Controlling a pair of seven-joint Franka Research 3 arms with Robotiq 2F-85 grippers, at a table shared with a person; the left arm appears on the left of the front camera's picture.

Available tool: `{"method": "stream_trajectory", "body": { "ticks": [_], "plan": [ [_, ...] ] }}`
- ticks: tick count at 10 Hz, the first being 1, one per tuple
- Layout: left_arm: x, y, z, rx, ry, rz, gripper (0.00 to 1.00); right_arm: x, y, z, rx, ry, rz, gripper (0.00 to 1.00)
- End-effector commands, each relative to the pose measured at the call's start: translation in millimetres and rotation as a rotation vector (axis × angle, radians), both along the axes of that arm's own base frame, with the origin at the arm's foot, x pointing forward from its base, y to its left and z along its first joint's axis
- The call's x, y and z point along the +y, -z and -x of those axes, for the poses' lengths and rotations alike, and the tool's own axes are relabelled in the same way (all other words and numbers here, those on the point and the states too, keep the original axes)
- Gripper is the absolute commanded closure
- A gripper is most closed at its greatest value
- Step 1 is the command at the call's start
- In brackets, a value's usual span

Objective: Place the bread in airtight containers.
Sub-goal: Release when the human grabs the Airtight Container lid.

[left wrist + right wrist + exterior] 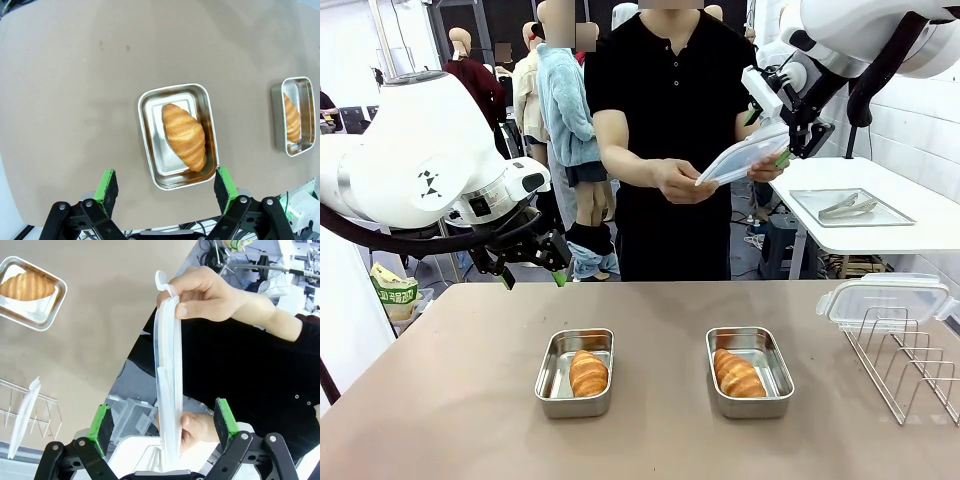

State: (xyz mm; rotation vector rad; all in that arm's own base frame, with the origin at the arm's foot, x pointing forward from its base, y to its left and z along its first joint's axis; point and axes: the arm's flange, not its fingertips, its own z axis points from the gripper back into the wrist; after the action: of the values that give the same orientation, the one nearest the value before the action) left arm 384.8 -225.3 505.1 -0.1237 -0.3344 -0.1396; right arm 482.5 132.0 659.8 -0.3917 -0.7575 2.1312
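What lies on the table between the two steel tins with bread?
Nothing: the front view shows bare brown tabletop between the left rectangular steel tin and the right steel tin.

- Left steel tin (pixel 575 405), lidless, upright on table (pixel 660 440); golden ridged croissant (pixel 588 373) lying diagonally inside.
- Right steel tin (pixel 750 407), well apart, likewise lidless; second croissant (pixel 738 374) angled inside.

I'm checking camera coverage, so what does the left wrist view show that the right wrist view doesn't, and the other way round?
Left wrist view: two open tins side by side, a roll in each. Right wrist view: a person's hands holding a clear lid, plus a wire rack with another lid. Shared: the brown table and one tin with its roll.
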Motion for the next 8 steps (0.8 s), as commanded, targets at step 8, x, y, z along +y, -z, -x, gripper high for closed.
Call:
{"method": "stream_trajectory", "body": {
  "ticks": [8],
  "plan": [
    [0.9, -0.9, -0.7, -0.005, -0.003, -0.006, 0.00, -0.3, 0.4, 1.5, 0.002, -0.002, -0.004, 0.00]
  ]
}}
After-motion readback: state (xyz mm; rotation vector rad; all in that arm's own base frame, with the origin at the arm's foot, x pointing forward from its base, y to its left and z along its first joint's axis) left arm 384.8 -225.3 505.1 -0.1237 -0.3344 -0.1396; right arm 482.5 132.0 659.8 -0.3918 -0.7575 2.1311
